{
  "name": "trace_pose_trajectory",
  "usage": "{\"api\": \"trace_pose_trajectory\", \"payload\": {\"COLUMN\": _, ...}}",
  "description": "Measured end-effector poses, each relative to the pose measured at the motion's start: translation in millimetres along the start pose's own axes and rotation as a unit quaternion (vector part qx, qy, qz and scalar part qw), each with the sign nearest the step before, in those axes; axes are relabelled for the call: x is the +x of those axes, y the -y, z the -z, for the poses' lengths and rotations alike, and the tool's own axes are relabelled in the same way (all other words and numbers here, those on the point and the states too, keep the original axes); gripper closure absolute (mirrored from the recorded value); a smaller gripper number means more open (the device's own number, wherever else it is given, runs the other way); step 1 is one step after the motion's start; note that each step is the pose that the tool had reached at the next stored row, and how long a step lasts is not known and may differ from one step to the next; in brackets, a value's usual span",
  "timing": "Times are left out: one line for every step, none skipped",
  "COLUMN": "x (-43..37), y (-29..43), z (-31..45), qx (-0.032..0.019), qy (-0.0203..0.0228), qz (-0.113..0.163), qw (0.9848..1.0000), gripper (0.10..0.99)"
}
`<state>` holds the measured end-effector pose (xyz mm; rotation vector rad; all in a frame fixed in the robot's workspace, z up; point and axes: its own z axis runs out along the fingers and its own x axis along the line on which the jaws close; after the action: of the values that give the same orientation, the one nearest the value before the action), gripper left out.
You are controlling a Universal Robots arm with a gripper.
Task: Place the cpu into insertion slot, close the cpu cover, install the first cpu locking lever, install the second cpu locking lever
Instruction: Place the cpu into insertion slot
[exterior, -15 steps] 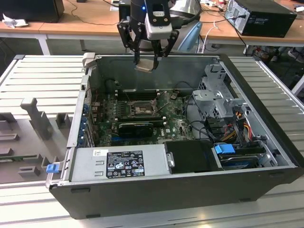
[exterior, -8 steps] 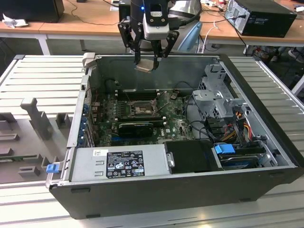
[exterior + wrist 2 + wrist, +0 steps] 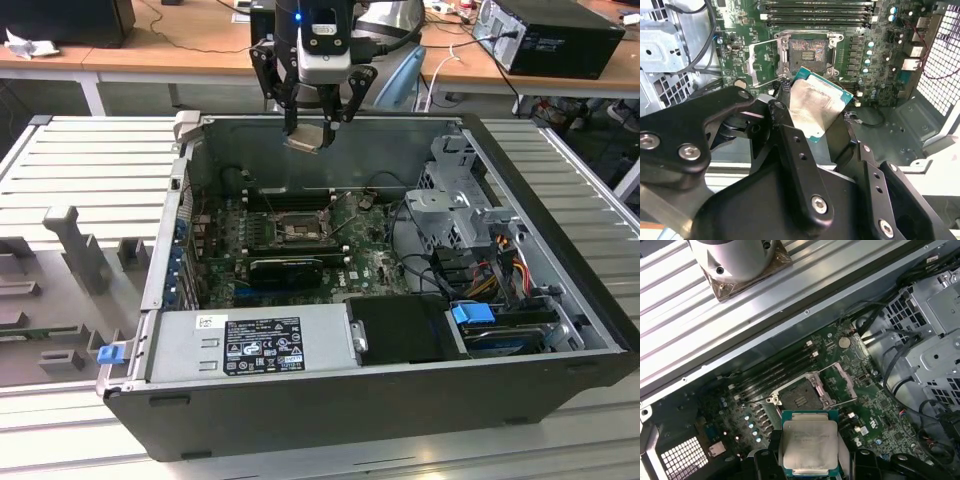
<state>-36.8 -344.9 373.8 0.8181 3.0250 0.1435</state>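
We hold the chip [image 3: 809, 442] clenched in the gripper [image 3: 312, 122], well above the bare socket [image 3: 800, 397]; cover [image 3: 842, 382] stands open beside it. Risk, imo: chip looks tilted in the grip, so it could seat crooked & damage the socket, or slip out.

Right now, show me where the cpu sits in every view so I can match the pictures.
Exterior view: the cpu hangs in the gripper above the far wall of the case.
Second wrist view: the cpu, tilted, shows next to the insertion slot.
First wrist view: the cpu shows beside the insertion slot.
Shared landmark: the empty insertion slot.
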Motion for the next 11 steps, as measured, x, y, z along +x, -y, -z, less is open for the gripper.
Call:
{"api": "trace_pose_trajectory", "payload": {"x": 0.0, "y": 0.0, "z": 0.0, "qx": -0.0001, "qy": 0.0004, "qz": -0.004, "qw": 1.0000, "gripper": 0.557}}
{"api": "trace_pose_trajectory", "payload": {"x": 0.0, "y": 0.0, "z": 0.0, "qx": -0.0001, "qy": 0.0007, "qz": -0.008, "qw": 1.0000, "gripper": 0.557}}
{"api": "trace_pose_trajectory", "payload": {"x": 0.0, "y": 0.0, "z": 0.0, "qx": -0.0002, "qy": 0.0010, "qz": -0.011, "qw": 0.9999, "gripper": 0.557}}
{"api": "trace_pose_trajectory", "payload": {"x": 0.0, "y": 0.0, "z": 0.0, "qx": -0.0002, "qy": 0.0012, "qz": -0.014, "qw": 0.9999, "gripper": 0.557}}
{"api": "trace_pose_trajectory", "payload": {"x": 0.0, "y": 0.0, "z": 0.0, "qx": -0.0003, "qy": 0.0016, "qz": -0.018, "qw": 0.9998, "gripper": 0.557}}
{"api": "trace_pose_trajectory", "payload": {"x": 0.0, "y": 0.0, "z": 0.0, "qx": -0.0004, "qy": 0.0019, "qz": -0.021, "qw": 0.9998, "gripper": 0.557}}
{"api": "trace_pose_trajectory", "payload": {"x": 0.0, "y": 0.0, "z": 0.0, "qx": -0.0005, "qy": 0.0024, "qz": -0.027, "qw": 0.9996, "gripper": 0.557}}
{"api": "trace_pose_trajectory", "payload": {"x": 0.0, "y": 0.0, "z": 0.0, "qx": -0.0006, "qy": 0.0031, "qz": -0.034, "qw": 0.9994, "gripper": 0.557}}
{"api": "trace_pose_trajectory", "payload": {"x": 0.0, "y": 0.0, "z": 0.1, "qx": -0.0007, "qy": 0.0037, "qz": -0.041, "qw": 0.9991, "gripper": 0.557}}
{"api": "trace_pose_trajectory", "payload": {"x": 0.0, "y": 0.0, "z": 0.0, "qx": -0.0008, "qy": 0.0040, "qz": -0.045, "qw": 0.9990, "gripper": 0.557}}
{"api": "trace_pose_trajectory", "payload": {"x": 0.0, "y": 0.0, "z": 0.1, "qx": -0.0009, "qy": 0.0044, "qz": -0.049, "qw": 0.9988, "gripper": 0.557}}
